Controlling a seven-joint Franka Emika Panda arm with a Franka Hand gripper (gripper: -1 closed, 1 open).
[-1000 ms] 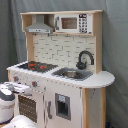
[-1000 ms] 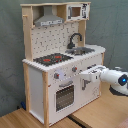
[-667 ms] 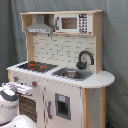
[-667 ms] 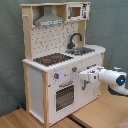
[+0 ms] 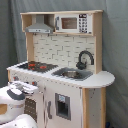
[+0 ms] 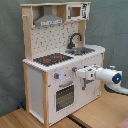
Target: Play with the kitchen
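Whether the jaws are spread or pressed together cannot be told in either view; the gripper (image 6: 81, 73) sits right at the front panel of the kitchen (image 6: 37, 80), level with the knobs (image 6: 57, 76) and just above the oven door (image 6: 64, 96), though actual contact is unclear. In the second exterior view the white arm (image 6: 107, 77) reaches in horizontally from the second exterior view's right; in the first exterior view it (image 5: 15, 95) enters from the lower left. The kitchen (image 5: 95, 102) stands upright, its long axis vertical, on a wooden floor (image 6: 100, 115) before a grey curtain (image 6: 10, 50). Its front faces the second exterior view's lower right and the first exterior view's lower left. Hob (image 6: 52, 59), sink (image 6: 80, 50) and black tap (image 6: 74, 39) lie along the counter, the grey hood (image 6: 48, 20) above. Compared with a second ago, the arm has advanced closer to the knob panel; the kitchen itself has not shifted.
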